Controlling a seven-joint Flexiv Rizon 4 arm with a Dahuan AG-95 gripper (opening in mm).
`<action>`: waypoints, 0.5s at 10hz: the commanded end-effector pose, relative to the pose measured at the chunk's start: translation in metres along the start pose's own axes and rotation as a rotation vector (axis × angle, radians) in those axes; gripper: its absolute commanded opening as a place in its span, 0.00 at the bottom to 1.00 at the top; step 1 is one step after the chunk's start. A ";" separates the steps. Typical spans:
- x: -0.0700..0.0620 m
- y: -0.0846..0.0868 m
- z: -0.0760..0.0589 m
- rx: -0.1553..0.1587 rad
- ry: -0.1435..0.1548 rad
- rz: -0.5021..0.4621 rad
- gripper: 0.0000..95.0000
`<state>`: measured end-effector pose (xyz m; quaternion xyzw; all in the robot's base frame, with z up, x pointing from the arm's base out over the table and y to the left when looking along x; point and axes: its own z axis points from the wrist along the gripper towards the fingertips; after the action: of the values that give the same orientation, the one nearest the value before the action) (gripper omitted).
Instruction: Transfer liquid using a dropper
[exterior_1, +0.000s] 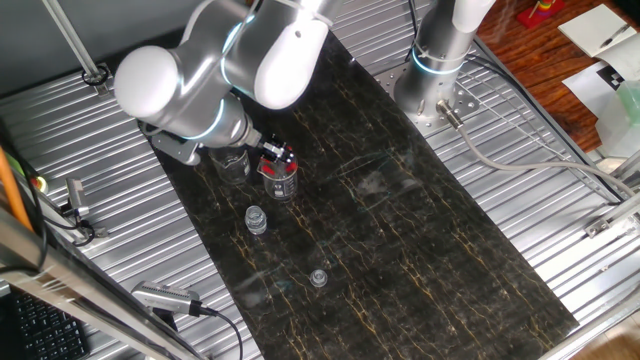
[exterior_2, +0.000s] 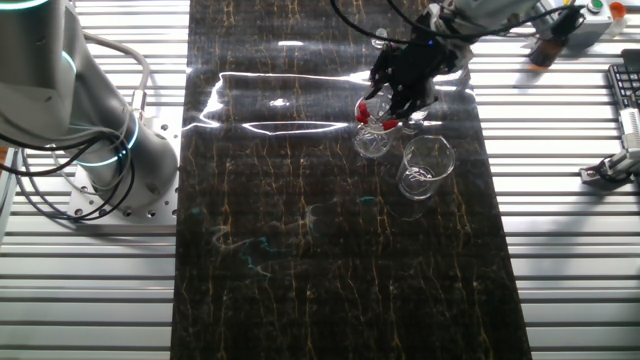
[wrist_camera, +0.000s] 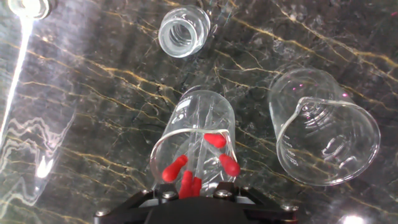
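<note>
Several droppers with red bulbs (wrist_camera: 214, 140) stand in a small clear beaker (wrist_camera: 193, 106) on the dark marbled mat. The same beaker shows in one fixed view (exterior_1: 281, 185) and in the other fixed view (exterior_2: 371, 142). My gripper (wrist_camera: 196, 190) hangs right over the beaker's mouth. One red bulb (wrist_camera: 189, 182) sits between the jaws, closer to the left one, with a gap still showing on its right side. The gripper also shows in both fixed views (exterior_1: 275, 152) (exterior_2: 402, 92), low over the droppers.
An empty clear beaker (wrist_camera: 323, 143) (exterior_1: 232, 162) (exterior_2: 425, 165) stands close beside the dropper beaker. A small open vial (wrist_camera: 183, 31) (exterior_1: 256, 220) stands just beyond it. A small cap (exterior_1: 318, 277) lies farther out on the mat. Ribbed metal table surrounds the mat.
</note>
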<state>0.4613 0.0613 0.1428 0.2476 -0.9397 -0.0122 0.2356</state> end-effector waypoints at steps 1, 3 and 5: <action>-0.014 -0.007 -0.015 0.000 -0.007 0.000 0.40; -0.032 -0.018 -0.043 0.014 -0.014 0.023 0.40; -0.052 -0.028 -0.063 0.043 -0.077 0.094 0.40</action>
<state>0.5374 0.0681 0.1714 0.2202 -0.9510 0.0037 0.2171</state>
